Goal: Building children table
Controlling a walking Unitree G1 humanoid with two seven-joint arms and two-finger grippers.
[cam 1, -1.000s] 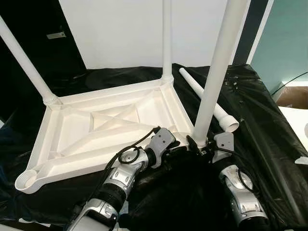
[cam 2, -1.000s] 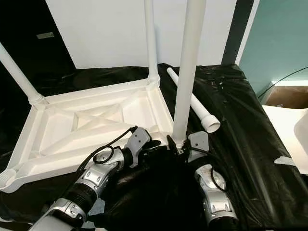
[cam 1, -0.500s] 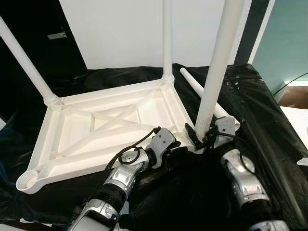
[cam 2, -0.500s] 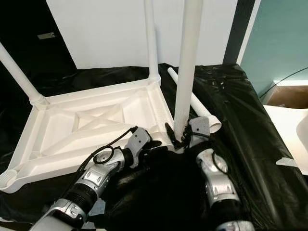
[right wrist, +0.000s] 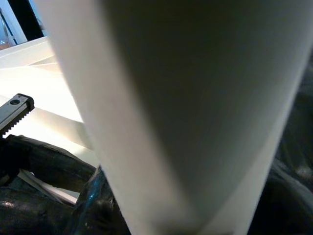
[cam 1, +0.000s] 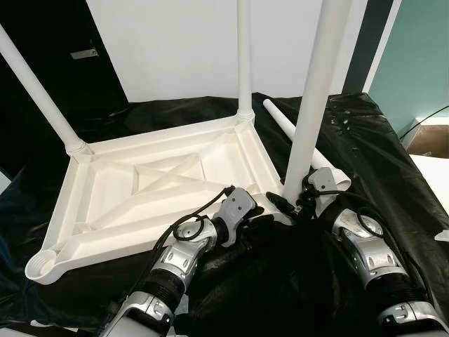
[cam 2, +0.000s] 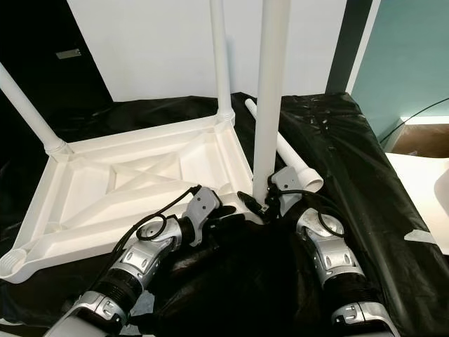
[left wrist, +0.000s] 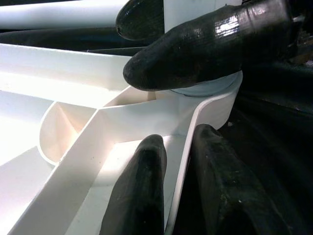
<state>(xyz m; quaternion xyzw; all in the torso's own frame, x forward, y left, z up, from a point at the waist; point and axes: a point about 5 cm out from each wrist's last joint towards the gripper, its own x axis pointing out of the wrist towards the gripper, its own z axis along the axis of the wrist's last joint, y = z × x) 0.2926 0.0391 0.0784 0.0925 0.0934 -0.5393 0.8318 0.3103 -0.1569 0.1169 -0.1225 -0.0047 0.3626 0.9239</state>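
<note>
Three legs are standing in the upturned white tabletop (cam 1: 140,189) lying on the black sheet (cam 1: 379,154); the near right leg (cam 1: 309,119) is being seated, the fourth leg (cam 1: 298,140) is lying loose just behind it. Right gripper (cam 1: 298,200) is clamping on that leg's base, left gripper (left wrist: 176,161) is pinching the tabletop's corner rim beside the socket. Best bet: keeping the leg plumb, twisting squarely while the left is bracing the top.

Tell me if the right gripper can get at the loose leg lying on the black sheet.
Probably yes: the loose leg lies just beyond the right gripper, nothing between, but that gripper is at the upright leg.
</note>
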